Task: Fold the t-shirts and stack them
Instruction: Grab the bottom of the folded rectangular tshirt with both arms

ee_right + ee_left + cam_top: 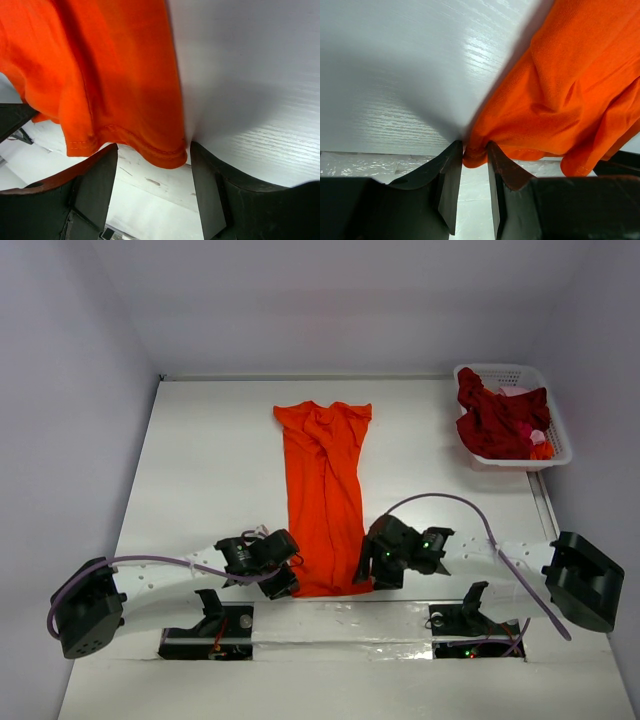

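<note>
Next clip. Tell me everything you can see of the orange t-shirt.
The orange t-shirt is plain, soft-looking knit cloth. It is folded lengthwise into a long narrow strip and lies flat on the white table. Its wider, wrinkled end is far from the arms and its stitched hem is nearest them. The left gripper pinches the hem's left corner between slightly open fingers. The right gripper straddles the right corner with jaws open, not clamping it.

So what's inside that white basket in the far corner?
Crumpled dark red t-shirts fill the white lattice basket, with bits of pink cloth and orange cloth showing at its near side. Anything under the heap is covered.
</note>
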Available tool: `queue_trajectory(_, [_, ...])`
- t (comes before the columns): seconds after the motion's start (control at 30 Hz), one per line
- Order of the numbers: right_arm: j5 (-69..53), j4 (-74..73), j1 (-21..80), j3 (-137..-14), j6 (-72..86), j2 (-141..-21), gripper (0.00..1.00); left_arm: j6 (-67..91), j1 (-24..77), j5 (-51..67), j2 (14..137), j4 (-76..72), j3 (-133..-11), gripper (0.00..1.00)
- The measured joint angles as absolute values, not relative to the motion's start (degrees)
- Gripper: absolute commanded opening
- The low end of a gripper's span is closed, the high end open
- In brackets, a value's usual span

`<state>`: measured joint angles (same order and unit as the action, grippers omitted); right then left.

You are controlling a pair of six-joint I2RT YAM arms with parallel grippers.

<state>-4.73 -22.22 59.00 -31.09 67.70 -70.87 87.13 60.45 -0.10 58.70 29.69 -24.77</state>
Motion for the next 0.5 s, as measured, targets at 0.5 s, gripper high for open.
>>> queue_trajectory(0.5, [-3.36, -23.16, 59.00, -28.29, 69.95, -66.26, 0.56, 87.31, 60.45, -0.08, 58.41, 30.11, -24.77, 0.23])
